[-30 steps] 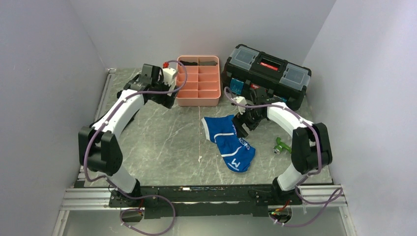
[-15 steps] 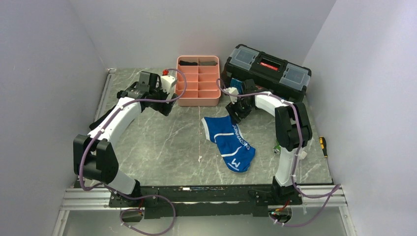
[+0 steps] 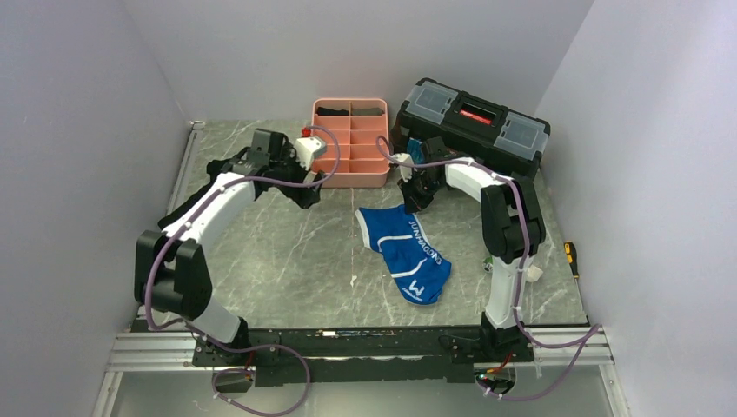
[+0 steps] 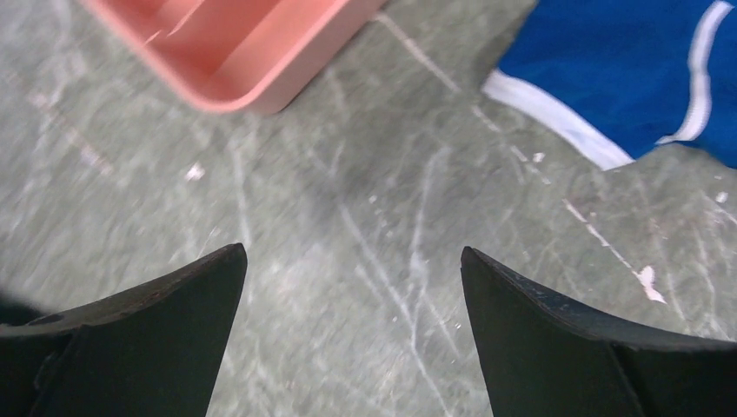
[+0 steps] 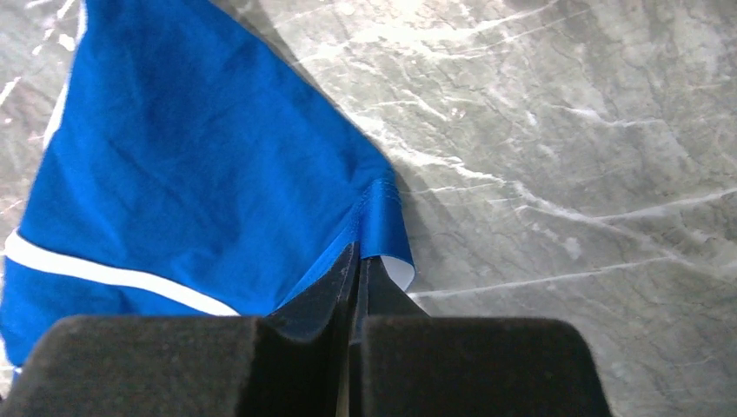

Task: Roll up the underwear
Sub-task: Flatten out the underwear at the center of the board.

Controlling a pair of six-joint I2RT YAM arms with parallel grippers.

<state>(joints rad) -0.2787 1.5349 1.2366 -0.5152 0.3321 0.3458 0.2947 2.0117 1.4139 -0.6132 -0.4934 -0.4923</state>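
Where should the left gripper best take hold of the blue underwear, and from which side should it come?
Probably its far-left corner, at the white-trimmed edge. The underwear lies flat on the table, and the right gripper pinches the far-right corner, so the left gripper, jaws open, could come down from the left and pinch the matching corner.

Soft, even light fills the top view; the desk (image 3: 287, 252) is bright, with only faint shadows. The left wrist view is smeared by motion blur, worst on the pink tray (image 4: 252, 52) at 11 o'clock. The right wrist view is sharp on the underwear (image 5: 200, 174), which has a narrow shadow along its 2 o'clock edge. The right end effector (image 5: 355, 261) at 6 o'clock is dark and unfocused.
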